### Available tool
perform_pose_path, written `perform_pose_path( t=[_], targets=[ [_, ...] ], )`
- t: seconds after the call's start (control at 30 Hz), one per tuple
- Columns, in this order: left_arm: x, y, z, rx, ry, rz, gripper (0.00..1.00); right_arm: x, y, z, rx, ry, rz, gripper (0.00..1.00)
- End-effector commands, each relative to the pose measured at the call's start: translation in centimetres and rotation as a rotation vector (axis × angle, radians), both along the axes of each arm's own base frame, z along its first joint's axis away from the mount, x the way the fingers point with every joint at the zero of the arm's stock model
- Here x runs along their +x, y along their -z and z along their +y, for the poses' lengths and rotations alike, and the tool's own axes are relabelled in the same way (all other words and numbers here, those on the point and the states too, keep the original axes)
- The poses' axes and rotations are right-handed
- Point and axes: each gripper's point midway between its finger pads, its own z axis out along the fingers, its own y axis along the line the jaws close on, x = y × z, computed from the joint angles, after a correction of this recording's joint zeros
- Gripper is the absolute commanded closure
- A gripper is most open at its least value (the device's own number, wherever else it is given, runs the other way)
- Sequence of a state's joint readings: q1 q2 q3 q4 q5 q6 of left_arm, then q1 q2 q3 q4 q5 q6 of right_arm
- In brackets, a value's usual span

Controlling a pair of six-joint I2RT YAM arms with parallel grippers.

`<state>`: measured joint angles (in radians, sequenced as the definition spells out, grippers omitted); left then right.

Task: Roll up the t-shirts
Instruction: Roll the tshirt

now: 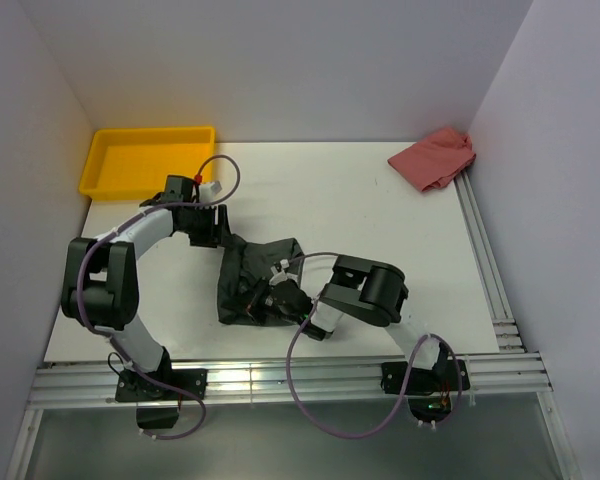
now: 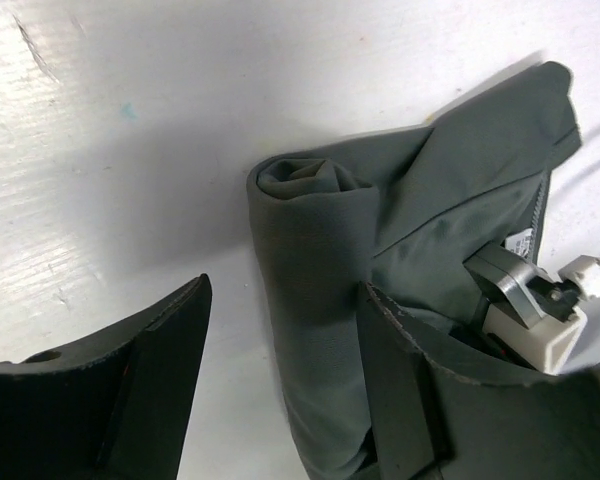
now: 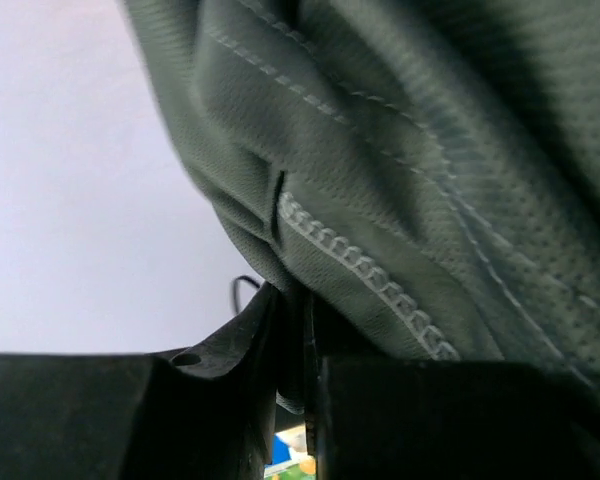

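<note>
One t-shirt [image 1: 255, 280], a dark grey half-rolled bundle, lies mid-counter [image 1: 380, 220] in the top view. From the left wrist, the left hand [image 2: 285, 290] gapes wide and empty astride the coiled end, which could spring loose unheld. From the right wrist, the right hand [image 3: 298, 340] pinches a stitched hem; a tug might unroll it.

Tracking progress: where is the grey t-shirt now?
Top view: the grey t-shirt lies bunched centrally, between the open left gripper at its far-left corner and the right gripper pinching its near edge.
</note>
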<state>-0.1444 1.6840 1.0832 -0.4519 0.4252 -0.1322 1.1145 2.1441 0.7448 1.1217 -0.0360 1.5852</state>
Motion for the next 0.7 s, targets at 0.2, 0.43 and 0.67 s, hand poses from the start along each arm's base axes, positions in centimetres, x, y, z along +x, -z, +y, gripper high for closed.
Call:
perform_pose_path(
  t=[0.2, 0.43, 0.67],
  targets=[
    [0.0, 1.7, -0.1, -0.001, 0.015, 0.038, 0.45, -1.3, -1.0, 1.0, 0.150, -0.075, 0.045, 0.95],
    [0.1, 1.7, 0.2, 0.036, -0.001, 0.030, 0.82, -0.7, 0.9, 0.6, -0.082, -0.057, 0.040, 0.76],
    [0.3, 1.5, 0.7, 0.073, -0.023, 0.017, 1.00, 0.2, 2.4, -2.0, -0.560, -0.003, -0.038, 0.48]
  ],
)
